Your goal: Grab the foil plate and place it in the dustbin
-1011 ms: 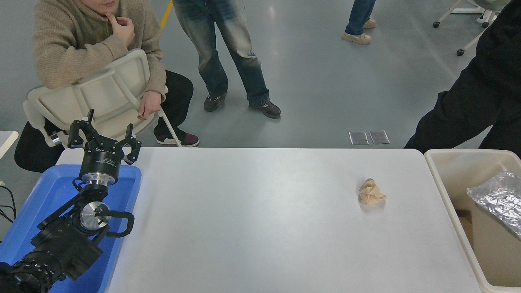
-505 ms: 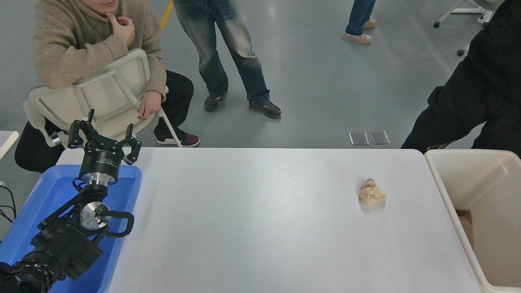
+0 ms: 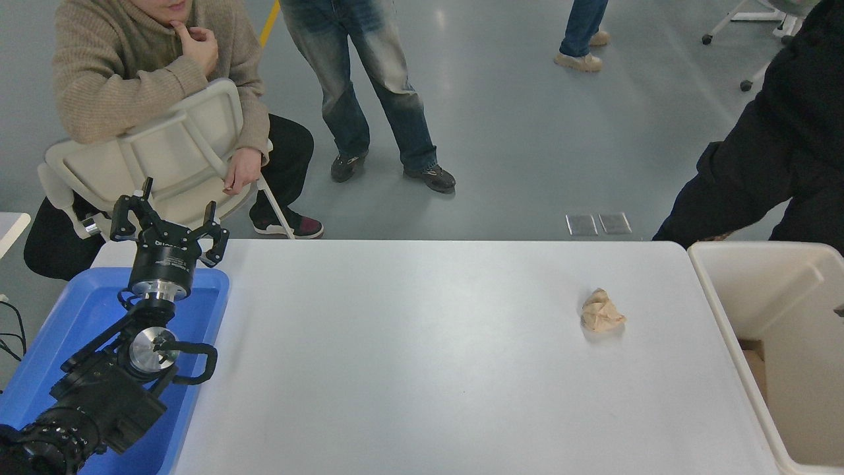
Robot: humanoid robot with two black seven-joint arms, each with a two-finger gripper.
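The foil plate is out of view. The cream-white dustbin stands off the table's right end; the part of its inside that shows holds only a brown patch at the bottom. A tiny dark sliver pokes in at the right picture edge over the bin, and I cannot tell what it is. My right arm does not show. My left gripper is parked at the lower left above the blue tray, open with nothing between its fingers.
A crumpled tan paper ball lies on the white table, right of centre. A flat blue tray sits at the left end. One person sits on a chair at the far left, others stand behind, and one in black leans near the bin.
One second ago the foil plate showed over the dustbin at the right edge; since half a second ago it has been gone from view. The person in black shifted slightly. My left arm has not moved.
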